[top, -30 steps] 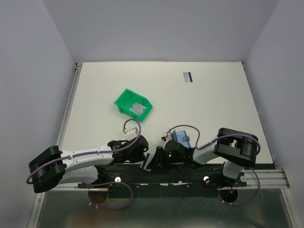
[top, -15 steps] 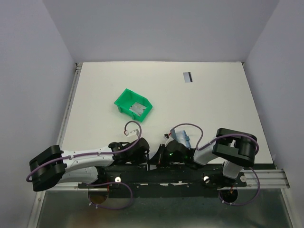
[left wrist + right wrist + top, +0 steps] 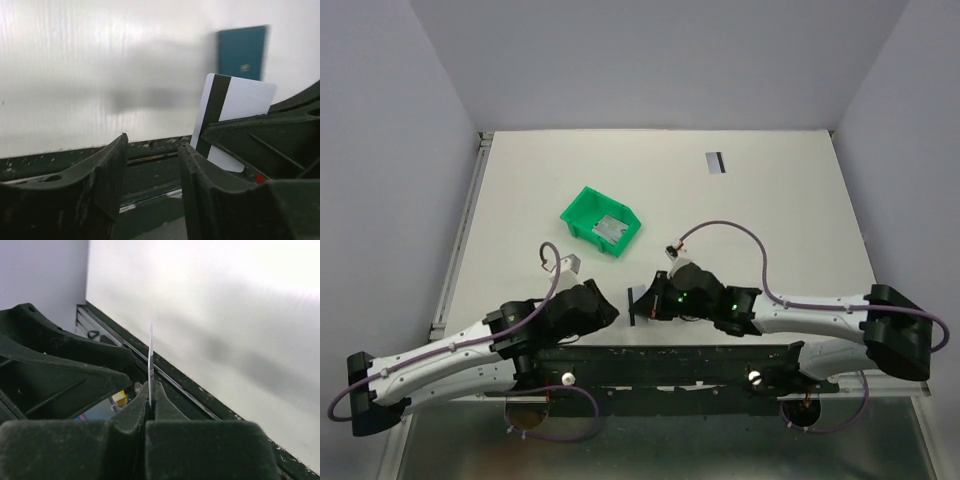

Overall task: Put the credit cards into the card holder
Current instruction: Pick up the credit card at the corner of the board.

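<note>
My right gripper (image 3: pixel 655 303) is shut on a credit card (image 3: pixel 642 303), a silvery card with a dark stripe, held on edge just above the near table edge. The right wrist view shows that card (image 3: pixel 151 360) edge-on, pinched between the closed jaws of the right gripper (image 3: pixel 151 387). My left gripper (image 3: pixel 610 315) is a little left of it, open and empty. In the left wrist view the held card (image 3: pixel 235 107) stands beyond the left gripper (image 3: pixel 152 142), and the blue card holder (image 3: pixel 241 52) lies flat on the table farther off. The right arm hides the holder in the top view.
A green bin (image 3: pixel 582 213) left of centre holds another grey card (image 3: pixel 610 229). A further striped card (image 3: pixel 716 162) lies flat near the far edge. The black mounting rail (image 3: pixel 670 358) runs along the near edge. Walls close in both sides.
The left gripper carried the card up from the rail and the right gripper closed on it. The left gripper opened, let the card go and drew back left. Both arms stretched out sideways.
</note>
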You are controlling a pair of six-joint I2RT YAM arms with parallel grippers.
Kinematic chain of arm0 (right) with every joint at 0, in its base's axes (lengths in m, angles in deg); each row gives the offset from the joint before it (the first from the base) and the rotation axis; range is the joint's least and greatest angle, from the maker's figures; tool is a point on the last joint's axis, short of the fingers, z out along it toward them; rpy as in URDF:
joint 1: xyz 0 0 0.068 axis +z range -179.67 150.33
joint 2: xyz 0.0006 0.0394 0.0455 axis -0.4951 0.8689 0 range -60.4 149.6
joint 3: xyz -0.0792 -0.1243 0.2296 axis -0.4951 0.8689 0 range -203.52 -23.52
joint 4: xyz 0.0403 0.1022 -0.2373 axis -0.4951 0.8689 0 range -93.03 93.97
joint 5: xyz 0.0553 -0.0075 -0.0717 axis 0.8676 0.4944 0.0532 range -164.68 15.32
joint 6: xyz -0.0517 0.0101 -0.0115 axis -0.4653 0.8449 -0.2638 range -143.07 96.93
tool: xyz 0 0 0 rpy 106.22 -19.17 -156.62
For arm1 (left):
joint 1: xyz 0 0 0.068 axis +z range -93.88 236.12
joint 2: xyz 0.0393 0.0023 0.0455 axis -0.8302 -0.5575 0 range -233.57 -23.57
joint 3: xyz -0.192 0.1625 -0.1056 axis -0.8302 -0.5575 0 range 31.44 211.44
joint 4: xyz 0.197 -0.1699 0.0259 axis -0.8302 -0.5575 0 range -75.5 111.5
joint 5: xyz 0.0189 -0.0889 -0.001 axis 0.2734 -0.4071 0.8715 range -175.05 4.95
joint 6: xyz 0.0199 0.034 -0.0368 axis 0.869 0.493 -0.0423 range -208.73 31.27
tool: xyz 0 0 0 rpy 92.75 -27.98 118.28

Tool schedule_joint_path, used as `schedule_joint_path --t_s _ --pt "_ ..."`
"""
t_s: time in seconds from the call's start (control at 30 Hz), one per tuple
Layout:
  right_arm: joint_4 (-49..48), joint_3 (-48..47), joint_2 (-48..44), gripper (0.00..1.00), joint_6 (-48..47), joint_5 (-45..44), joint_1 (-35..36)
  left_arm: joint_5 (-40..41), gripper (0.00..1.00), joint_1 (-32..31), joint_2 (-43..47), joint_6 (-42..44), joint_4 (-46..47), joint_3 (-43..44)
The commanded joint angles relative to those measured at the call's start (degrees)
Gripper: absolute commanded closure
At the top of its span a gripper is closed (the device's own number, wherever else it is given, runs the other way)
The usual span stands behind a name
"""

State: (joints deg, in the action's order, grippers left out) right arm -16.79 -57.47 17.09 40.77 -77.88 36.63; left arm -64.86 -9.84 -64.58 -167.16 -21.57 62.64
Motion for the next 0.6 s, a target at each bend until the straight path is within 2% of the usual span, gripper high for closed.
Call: schedule_joint_path --t_s 0.0,0.1,0.3,0.4,0.57 --pt "22.35 -7.69 -5.42 1.0 -13.27 1.41 -3.8 9.16 0.39 0.74 9.18 10.64 2.79 4.39" --pt "23.35 -10.08 -6.12 1.0 -18.12 15.19 -8.81 11.01 0.32 0.91 11.65 17.16 8.34 7.55" --pt "11.48 -8.41 -10.96 1.0 -22.17 37.01 -16.28 11.72 0.2 1.7 12.28 27.1 16.78 11.51" --pt "2.89 -7.19 -11.14 1.0 -17.89 44.67 -19.1 8.75 0.18 2.06 11.75 29.47 21.43 11.34" --pt "-18.54 -3.84 -9.12 1.0 -5.85 52.59 -21.83 4.52 0.18 2.32 10.96 30.01 25.75 10.55"
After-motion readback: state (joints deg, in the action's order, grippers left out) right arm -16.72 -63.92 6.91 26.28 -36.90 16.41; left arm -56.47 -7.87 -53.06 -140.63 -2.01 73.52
